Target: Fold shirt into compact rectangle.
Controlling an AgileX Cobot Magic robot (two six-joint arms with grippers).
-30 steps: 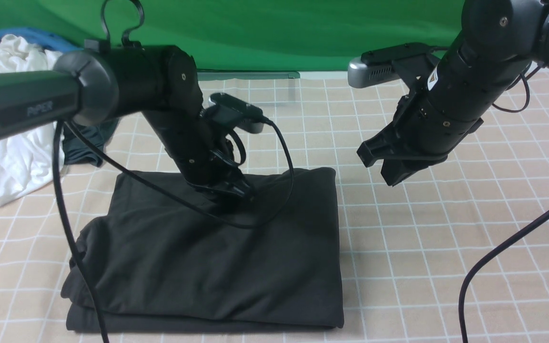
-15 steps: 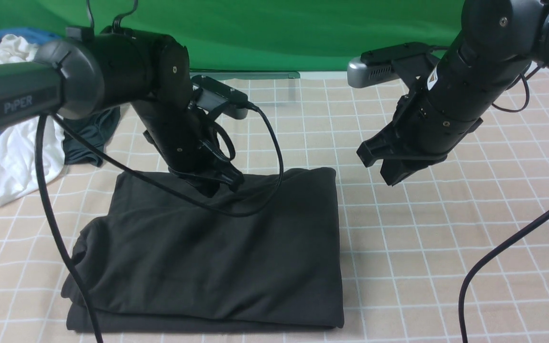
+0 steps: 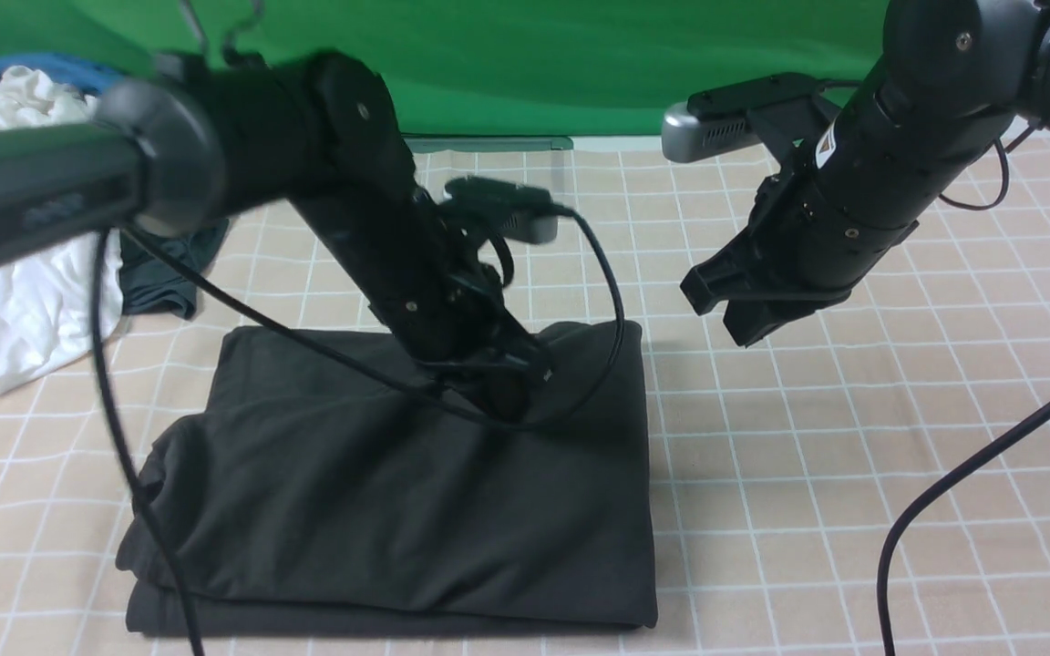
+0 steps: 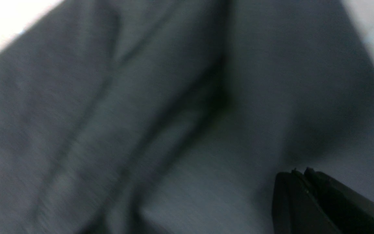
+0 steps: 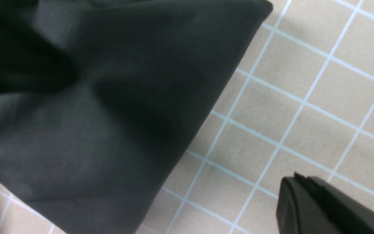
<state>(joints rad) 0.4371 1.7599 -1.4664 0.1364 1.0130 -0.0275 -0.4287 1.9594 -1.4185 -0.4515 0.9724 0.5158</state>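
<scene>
The black shirt [image 3: 397,483] lies folded into a rough rectangle on the checked desk [image 3: 853,474]. The left hand [image 3: 502,387], fingers together, hovers over the shirt's far part. The right hand [image 3: 725,314], fingers together and empty, hangs above the desk beyond the shirt's far right corner.

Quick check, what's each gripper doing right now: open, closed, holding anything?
Left gripper: closed, tip above the folded black shirt; no cloth visibly pinched.
Right gripper: closed, empty, hanging over the checked cloth beside the shirt.
</scene>
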